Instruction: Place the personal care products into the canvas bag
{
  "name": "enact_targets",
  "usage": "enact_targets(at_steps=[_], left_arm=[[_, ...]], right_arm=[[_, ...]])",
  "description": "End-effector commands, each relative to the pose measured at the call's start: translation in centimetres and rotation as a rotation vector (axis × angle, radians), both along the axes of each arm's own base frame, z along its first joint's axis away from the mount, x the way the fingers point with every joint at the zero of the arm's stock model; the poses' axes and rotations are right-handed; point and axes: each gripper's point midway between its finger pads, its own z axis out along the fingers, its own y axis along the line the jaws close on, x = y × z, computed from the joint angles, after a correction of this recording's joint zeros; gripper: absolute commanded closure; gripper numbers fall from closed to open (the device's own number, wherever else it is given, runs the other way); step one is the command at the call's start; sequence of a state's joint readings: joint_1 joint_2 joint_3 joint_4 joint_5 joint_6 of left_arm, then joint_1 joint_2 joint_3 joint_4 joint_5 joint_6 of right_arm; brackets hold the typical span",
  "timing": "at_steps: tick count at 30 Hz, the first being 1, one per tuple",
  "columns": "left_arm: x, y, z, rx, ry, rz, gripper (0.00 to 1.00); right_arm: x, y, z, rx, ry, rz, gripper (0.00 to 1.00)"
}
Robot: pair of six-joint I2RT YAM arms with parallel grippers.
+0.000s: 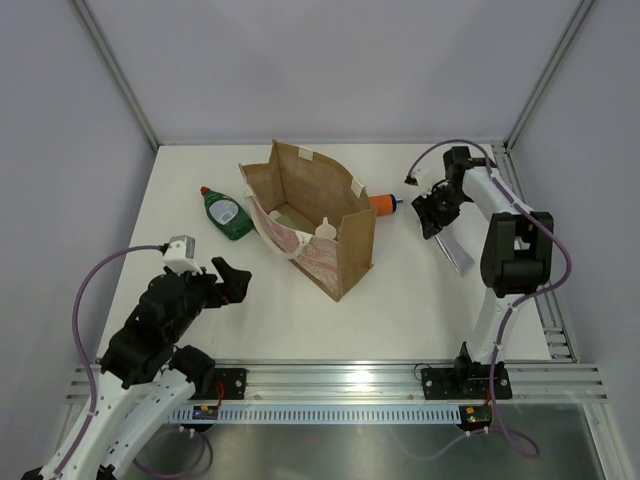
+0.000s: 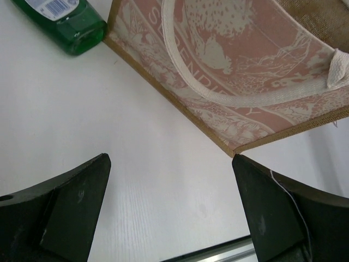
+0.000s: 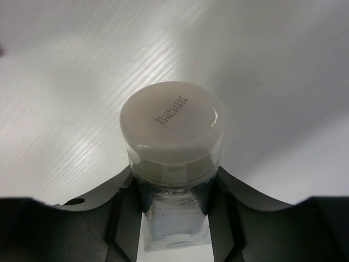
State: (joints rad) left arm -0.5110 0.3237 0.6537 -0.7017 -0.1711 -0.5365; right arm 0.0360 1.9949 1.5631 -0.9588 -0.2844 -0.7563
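Silver-grey tube is pinched in the right gripper, right of the canvas bag. Left gripper hangs spread wide, near-left of it.

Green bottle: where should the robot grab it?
Around the middle of the green bottle, coming straight down from above. It lies flat on its side and its long sides are free to pinch, though the bag stands close on one side.
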Motion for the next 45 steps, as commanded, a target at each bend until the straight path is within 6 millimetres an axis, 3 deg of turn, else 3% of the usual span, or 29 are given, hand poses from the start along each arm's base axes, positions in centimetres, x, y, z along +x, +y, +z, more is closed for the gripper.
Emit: enact_targets(at_steps=[1, 7, 8, 10, 11, 13, 14, 15, 16, 17, 19, 20, 21, 23, 26, 28, 29, 31, 32, 33, 34, 35, 36, 37, 38, 40, 41, 44, 45], left_arm=[[0.2, -1.0, 0.0, -0.061, 0.024, -0.008, 0.01], [-0.1, -0.6, 0.5, -0.068, 0.015, 0.003, 0.01], [-0.1, -0.5, 0.6, -0.067, 0.014, 0.008, 0.01], [0.0, -0.3, 0.6, -0.057, 0.024, 0.023, 0.01], [0.1, -0.2, 0.5, -0.054, 0.026, 0.029, 0.01], [0.3, -0.1, 0.4, -0.047, 0.036, 0.039, 0.01], [0.3, -0.1, 0.3, -0.048, 0.04, 0.042, 0.01], [0.4, -0.1, 0.1, -0.043, 0.047, 0.048, 0.01], [0.5, 0.0, 0.1, -0.04, 0.051, 0.053, 0.01], [0.5, 0.0, 0.0, -0.036, 0.059, 0.056, 0.01], [0.6, 0.2, -0.1, -0.027, 0.069, 0.067, 0.01], [0.6, 0.2, 0.0, -0.023, 0.072, 0.071, 0.01], [0.6, 0.4, -0.1, -0.016, 0.077, 0.079, 0.01], [0.6, 0.5, 0.3, -0.018, 0.075, 0.085, 0.01], [0.8, 0.9, 0.3, -0.011, 0.078, 0.108, 0.01], [1.0, 1.1, 0.0, -0.006, 0.084, 0.13, 0.01], [1.2, 1.1, -0.1, -0.009, 0.089, 0.136, 0.01], [1.8, 0.6, -0.2, -0.013, 0.101, 0.139, 0.01], [2.1, 0.4, -0.1, -0.018, 0.107, 0.141, 0.01], [2.5, 0.2, 0.1, -0.015, 0.112, 0.143, 0.01], [3.2, -0.1, 0.1, 0.003, 0.138, 0.147, 0.01], [3.7, -0.2, 0.1, 0.01, 0.15, 0.154, 0.01], [4.3, -0.3, 0.2, 0.012, 0.154, 0.166, 0.01], [4.8, -0.5, 0.2, 0.014, 0.163, 0.175, 0.01], [5.8, -0.4, -0.3, 0.009, 0.199, 0.211, 0.01], [7.0, -0.3, -0.4, -0.03, 0.229, 0.249, 0.01], [8.1, 0.2, -0.6, -0.063, 0.262, 0.306, 0.01], [9.9, 1.4, 0.0, -0.141, 0.302, 0.402, 0.01], [10.5, 1.7, -0.8, -0.135, 0.343, 0.429, 0.02]], right_arm=[[-2.2, 3.4, 10.1, 0.214, -0.137, -0.012, 0.78], [-5.6, 8.9, 22.7, 0.435, -0.306, 0.108, 0.83], [-5.6, 10.0, 25.6, 0.465, -0.369, 0.142, 0.84], [-6.3, 12.8, 28.4, 0.527, -0.405, 0.205, 0.86], [-6.0, 14.0, 31.3, 0.552, -0.485, 0.245, 0.86], [-5.3, 16.4, 32.8, 0.591, -0.499, 0.273, 0.88], [-5.7, 18.4, 35.7, 0.627, -0.571, 0.335, 0.88], [-5.7, 19.7, 36.6, 0.66, -0.573, 0.349, 0.88], [-4.6, 21.2, 36.0, 0.672, -0.552, 0.363, 0.89], [-5.1, 23.2, 38.3, 0.71, -0.619, 0.419, 0.9], [-4.0, 25.9, 37.7, 0.732, -0.613, 0.442, 0.91], [-3.6, 27.1, 39.0, 0.758, -0.667, 0.462, 0.91], [-3.2, 29.1, 37.9, 0.768, -0.637, 0.459, 0.92], [-2.4, 31.1, 38.4, 0.797, -0.672, 0.463, 0.92], [-0.7, 33.4, 36.9, 0.82, -0.656, 0.417, 0.93], [-0.4, 34.0, 35.6, 0.83, -0.614, 0.39, 0.93], [0.0, 34.2, 33.4, 0.809, -0.572, 0.377, 0.94], [-0.1, 33.6, 31.7, 0.772, -0.553, 0.362, 0.91], [-0.2, 33.4, 28.9, 0.736, -0.498, 0.348, 0.89], [-0.3, 33.0, 27.9, 0.711, -0.49, 0.338, 0.87], [-0.8, 32.5, 28.0, 0.705, -0.494, 0.337, 0.82], [-1.3, 32.1, 25.8, 0.676, -0.445, 0.331, 0.78], [-1.6, 31.8, 25.2, 0.66, -0.436, 0.332, 0.75], [-2.1, 31.4, 25.5, 0.659, -0.44, 0.333, 0.64], [-2.7, 31.0, 24.2, 0.639, -0.404, 0.33, 0.56], [-3.5, 30.5, 24.2, 0.629, -0.392, 0.338, 0.41], [-4.1, 30.1, 23.7, 0.611, -0.362, 0.34, 0.25], [-5.1, 28.9, 25.1, 0.587, -0.377, 0.357, 0.06], [-5.3, 28.5, 25.8, 0.579, -0.394, 0.36, 0.04]])
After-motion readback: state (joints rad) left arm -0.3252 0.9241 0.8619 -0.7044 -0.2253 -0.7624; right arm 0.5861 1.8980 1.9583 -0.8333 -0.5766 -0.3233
